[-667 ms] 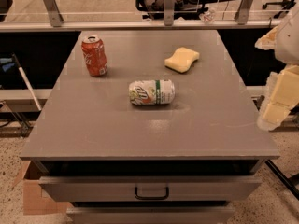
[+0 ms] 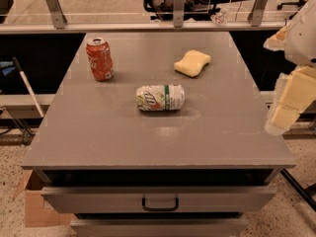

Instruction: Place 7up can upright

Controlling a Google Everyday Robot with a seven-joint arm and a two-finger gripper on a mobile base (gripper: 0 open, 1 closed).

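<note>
Grey table point(image 2: 148, 137) was recorded as the working surface, with a drawer point(image 2: 158, 197) bearing a dark handle set in its front. Behind the far edge a metal rail point(image 2: 163, 26) on posts was noted, with dark chair bases beyond it.

The 7up can point(image 2: 160, 98) was found lying on its side near the middle of the top, with its long axis running left to right across the view. It was not upright. Its white body with a green band and logo was clearly seen. It was in contact with the table only.

A red soda can point(image 2: 99, 59) was observed standing upright towards the far left corner, well apart from the 7up can. A yellow sponge point(image 2: 192, 63) was noted lying flat to the far right of centre, near the 7up can but not touching it.

The gripper point(image 2: 282, 116) was located at the right edge of the view, beyond the table's right side. It was pale cream in colour and hung from the arm above it. It was well apart from the 7up can and touched none of the three items. It stood fully open, and nothing was gripped.

A cardboard box point(image 2: 33, 206) was noted on the speckled floor at the lower left, beside the table.
</note>
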